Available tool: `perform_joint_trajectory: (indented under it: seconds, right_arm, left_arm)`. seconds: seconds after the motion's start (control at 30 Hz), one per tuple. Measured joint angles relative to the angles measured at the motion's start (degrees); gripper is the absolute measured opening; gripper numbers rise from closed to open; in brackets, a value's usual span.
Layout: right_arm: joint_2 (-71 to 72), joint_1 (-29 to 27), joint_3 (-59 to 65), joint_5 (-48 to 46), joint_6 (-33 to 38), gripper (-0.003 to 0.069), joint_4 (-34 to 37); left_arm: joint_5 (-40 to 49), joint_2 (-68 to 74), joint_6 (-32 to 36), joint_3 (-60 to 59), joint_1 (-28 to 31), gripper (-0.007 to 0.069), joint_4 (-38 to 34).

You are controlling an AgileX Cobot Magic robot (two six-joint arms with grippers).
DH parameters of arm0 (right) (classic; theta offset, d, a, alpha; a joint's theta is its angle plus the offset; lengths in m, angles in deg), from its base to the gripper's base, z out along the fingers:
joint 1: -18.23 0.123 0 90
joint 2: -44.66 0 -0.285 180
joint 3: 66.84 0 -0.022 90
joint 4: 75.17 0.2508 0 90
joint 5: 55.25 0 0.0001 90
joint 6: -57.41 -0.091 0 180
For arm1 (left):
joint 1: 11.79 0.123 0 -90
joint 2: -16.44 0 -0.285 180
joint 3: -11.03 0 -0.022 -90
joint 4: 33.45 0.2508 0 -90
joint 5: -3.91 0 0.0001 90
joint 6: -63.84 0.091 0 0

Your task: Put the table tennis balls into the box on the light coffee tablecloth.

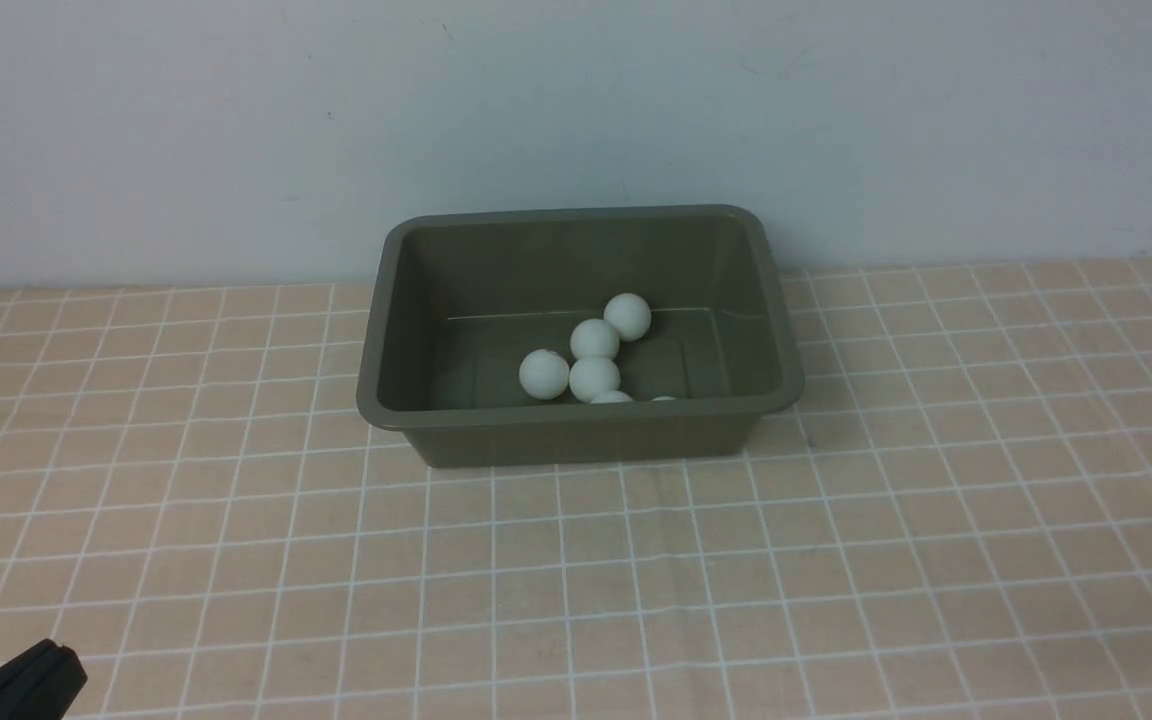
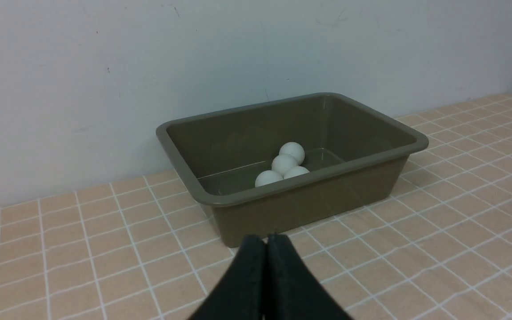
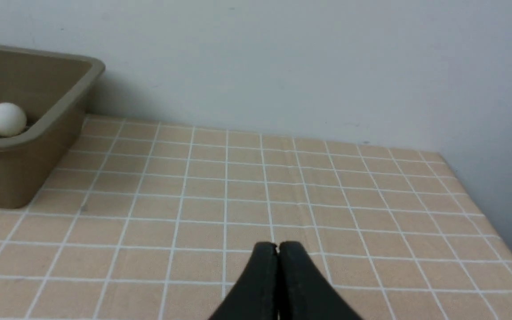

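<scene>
the box (image 1: pixel 576 425) stands on the light coffee tablecloth (image 1: pixel 836 560) covering the worktop, at the far middle of the front view, close to the pale wall (image 1: pixel 576 110). the table tennis balls (image 1: pixel 594 338) lie inside the box on its floor, bunched together. four are fully visible in the front view; two more show only as slivers above the near rim at about 5 o'clock of the cluster. one ball (image 1: pixel 627 315) sits at 1 o'clock of the group, another (image 1: pixel 544 375) at 8 o'clock.

the left pincer (image 2: pixel 266 242) has its jaws pressed together, gripping nothing, and hangs over the cloth short of the box's near wall. in the front view only its dark tip shows, at the 7 o'clock corner. the right pincer (image 3: pixel 278 248) is likewise closed tight and empty, over bare cloth, with the box (image 3: pixel 20 146) well apart at its 10 o'clock.
</scene>
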Motion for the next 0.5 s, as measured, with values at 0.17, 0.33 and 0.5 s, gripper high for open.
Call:
perform_joint_trajectory:
  seconds: [0.17,0.33,0.5]
  right_arm:
    - [5.53,-0.17,2.1,0.19,-0.34,-0.0018,-0.01]
    - [10.07,-0.17,2.12,-5.23,-0.38,-0.0018,-0.01]
    - [10.77,-0.17,2.22,-10.86,-1.29,-0.0018,0.11]
  left_arm:
    - [0.0,0.0,0.0,0.0,0.0,-0.0069,0.0]
    - [0.0,0.0,0.0,0.0,0.0,-0.0069,0.0]
    - [0.0,0.0,0.0,0.0,0.0,-0.0069,0.0]
